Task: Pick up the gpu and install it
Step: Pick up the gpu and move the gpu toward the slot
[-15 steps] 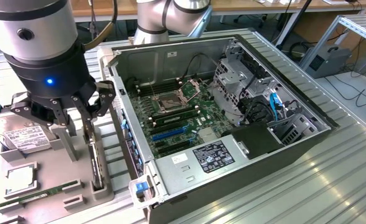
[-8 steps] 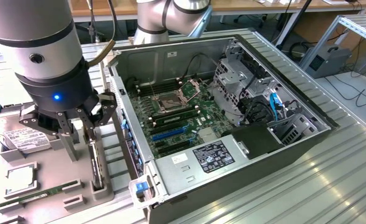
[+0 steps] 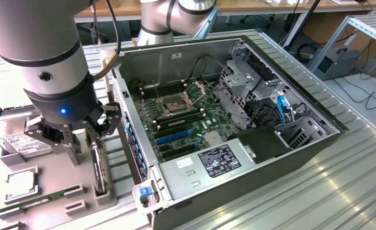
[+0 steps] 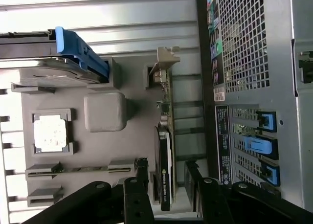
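- The gripper (image 3: 88,151) (image 4: 166,164) hung right over the grey parts tray (image 3: 53,191) (image 4: 105,150), which sat on the ribbed metal table (image 3: 315,191) (image 4: 122,18) beside the open PC case (image 3: 175,57) (image 4: 244,38).
- The gpu (image 3: 99,172) (image 4: 165,145) wasn't installed yet. It stood on its long edge in a slot along the tray edge closest to the case.
- In the wrist view its silver bracket (image 4: 164,62) was at the end of the card away from the gripper, and the dark cooler end sat between the black fingers (image 4: 142,177).
- The fingers were spread, one on each side of the card with a sliver of gap on both sides. So it was straddling the card, not pinching it, and nothing was lifted.
- Other stuff on the tray: a hard drive (image 3: 18,141) (image 4: 44,48) with a white label at the tray's far end from the gripper, a CPU (image 3: 21,182) (image 4: 49,133) in a square pocket mid-tray, and a green RAM stick (image 3: 38,199) (image 4: 78,169) lying in a narrow slot past the CPU.
- The case lay on its side with the panel off and the motherboard (image 3: 188,120) facing up. From the wrist you could see the mesh back panel with its blue slot latches (image 4: 257,145), just beside the tray edge where the card stood.
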Robot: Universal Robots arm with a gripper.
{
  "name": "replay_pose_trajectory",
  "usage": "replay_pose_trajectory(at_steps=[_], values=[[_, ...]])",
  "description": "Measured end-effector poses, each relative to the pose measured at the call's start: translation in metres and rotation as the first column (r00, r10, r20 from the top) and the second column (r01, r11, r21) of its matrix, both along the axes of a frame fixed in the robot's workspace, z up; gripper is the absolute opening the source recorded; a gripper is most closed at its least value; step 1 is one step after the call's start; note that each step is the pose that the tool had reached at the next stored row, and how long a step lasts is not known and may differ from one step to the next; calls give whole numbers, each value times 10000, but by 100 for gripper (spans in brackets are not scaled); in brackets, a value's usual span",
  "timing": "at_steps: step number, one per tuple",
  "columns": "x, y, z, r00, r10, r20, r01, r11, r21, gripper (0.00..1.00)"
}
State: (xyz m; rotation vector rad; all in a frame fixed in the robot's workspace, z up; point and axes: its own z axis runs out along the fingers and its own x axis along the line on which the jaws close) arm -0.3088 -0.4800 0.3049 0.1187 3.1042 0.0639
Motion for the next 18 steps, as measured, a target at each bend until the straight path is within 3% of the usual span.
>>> replay_pose_trajectory(at_steps=[11, 18], values=[[0, 0, -336, 10000, 0, -69, 0, 10000, 0, 44], [15, 0, -353, 10000, -1, -71, 1, 10000, -1, 44]])
